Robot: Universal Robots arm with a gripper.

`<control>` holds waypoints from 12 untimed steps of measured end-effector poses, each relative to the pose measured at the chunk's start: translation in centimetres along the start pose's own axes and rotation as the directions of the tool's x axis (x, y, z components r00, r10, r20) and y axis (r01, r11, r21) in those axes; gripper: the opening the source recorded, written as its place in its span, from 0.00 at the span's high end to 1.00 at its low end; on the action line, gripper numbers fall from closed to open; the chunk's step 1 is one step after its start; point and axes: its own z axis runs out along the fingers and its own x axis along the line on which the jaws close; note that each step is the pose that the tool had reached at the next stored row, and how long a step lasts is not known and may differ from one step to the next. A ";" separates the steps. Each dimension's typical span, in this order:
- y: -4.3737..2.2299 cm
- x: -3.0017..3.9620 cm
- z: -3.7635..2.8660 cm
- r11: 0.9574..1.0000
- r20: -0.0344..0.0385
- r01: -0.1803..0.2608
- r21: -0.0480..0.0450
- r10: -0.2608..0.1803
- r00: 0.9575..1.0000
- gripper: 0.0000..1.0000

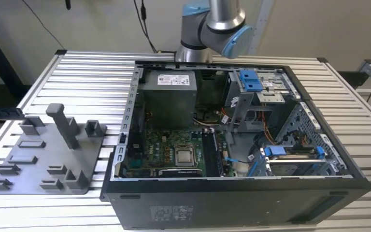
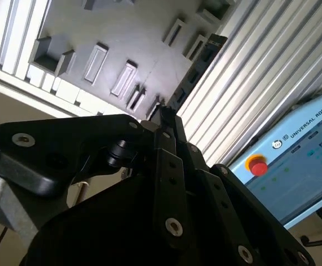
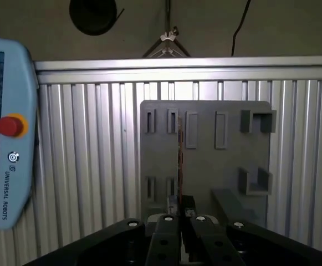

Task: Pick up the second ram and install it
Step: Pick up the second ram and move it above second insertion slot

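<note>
Item: the second ram (image 2: 194, 72), a slim dark stick, location above the grey tray (image 1: 44, 159) and clear of its slots and upright blocks. Holder: my claw (image 2: 163, 113), fingers pressed together on the stick's near end, with only the board's thickness between them; in the second wrist view the stick juts straight out from the tips and touches nothing else. Task status, as I judge it: the pick-up is done, the install is not. Destination: the motherboard (image 1: 160, 154) inside the open computer case (image 1: 237, 203), which stands beside the tray on the same slatted bench (image 1: 89, 82), well apart from the stick. Memory slots: I cannot tell from the exterior view which are filled. Also noted: a teach pendant (image 3: 5, 138) lying on the bench near the tray.
</note>
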 end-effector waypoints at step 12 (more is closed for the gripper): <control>-0.09 0.01 -2.37 1.000 0.000 0.000 0.000 0.000 1.000 0.86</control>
